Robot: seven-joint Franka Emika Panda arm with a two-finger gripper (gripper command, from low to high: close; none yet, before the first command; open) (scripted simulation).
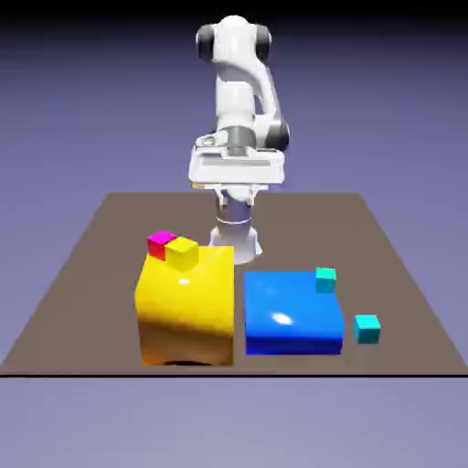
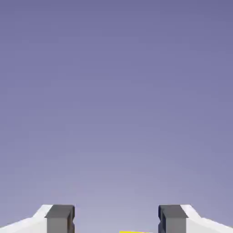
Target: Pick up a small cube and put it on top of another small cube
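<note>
While the robot hand (image 1: 237, 194) waits with fingers apart, both teal cubes, one (image 1: 325, 280) on or behind the blue block (image 1: 292, 313), one (image 1: 366, 329) beside it, remain unstacked (everything's left to do).

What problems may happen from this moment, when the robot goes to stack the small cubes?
The small cyan cube appears to sit near the edge of the big glossy blue block, so a slight bump might knock it off. The open white gripper may hit the small yellow cube or small magenta cube, which are close together, if it sweeps low over that side.
</note>
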